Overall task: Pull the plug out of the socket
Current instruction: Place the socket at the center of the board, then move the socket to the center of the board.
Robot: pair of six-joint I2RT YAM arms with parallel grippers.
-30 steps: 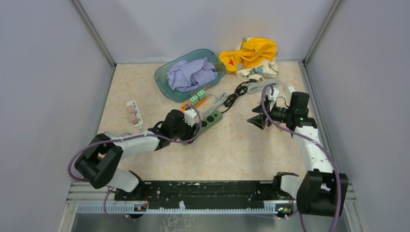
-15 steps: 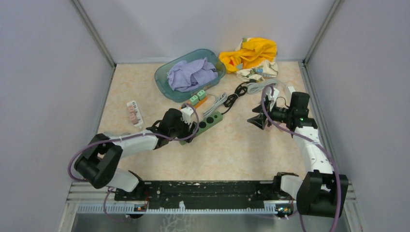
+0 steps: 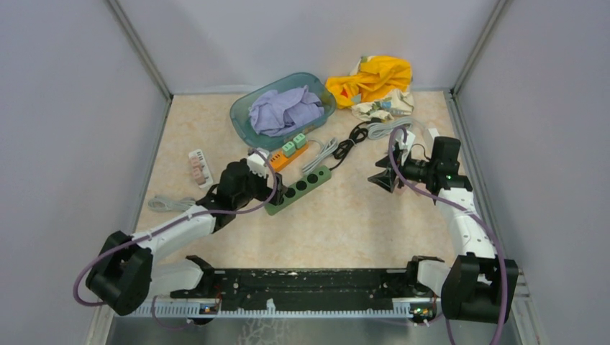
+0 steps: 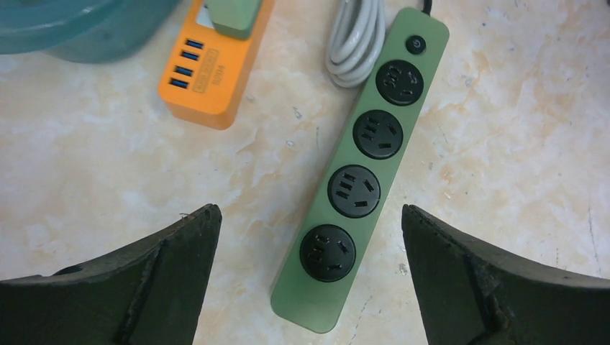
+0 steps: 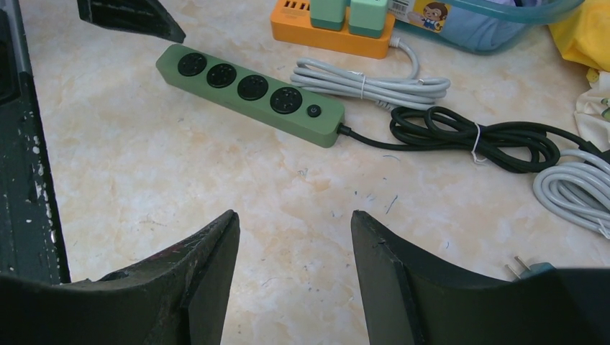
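Bright, even light, apparently from overhead, leaves only soft, short shadows on the table. There is no harsh glare. Both wrist views are sharp on the far surface, while the dark fingers at their near edge lose detail and look slightly soft.

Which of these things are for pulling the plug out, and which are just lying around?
For the job: long green plastic power strip, all four sockets empty; open left claw over it; orange plastic power strip with two green plugs in.
Lying about: teal plastic basket; crumpled purple cloth in it; yellow cloth; bundled grey cable; bundled black cable; small white strip.
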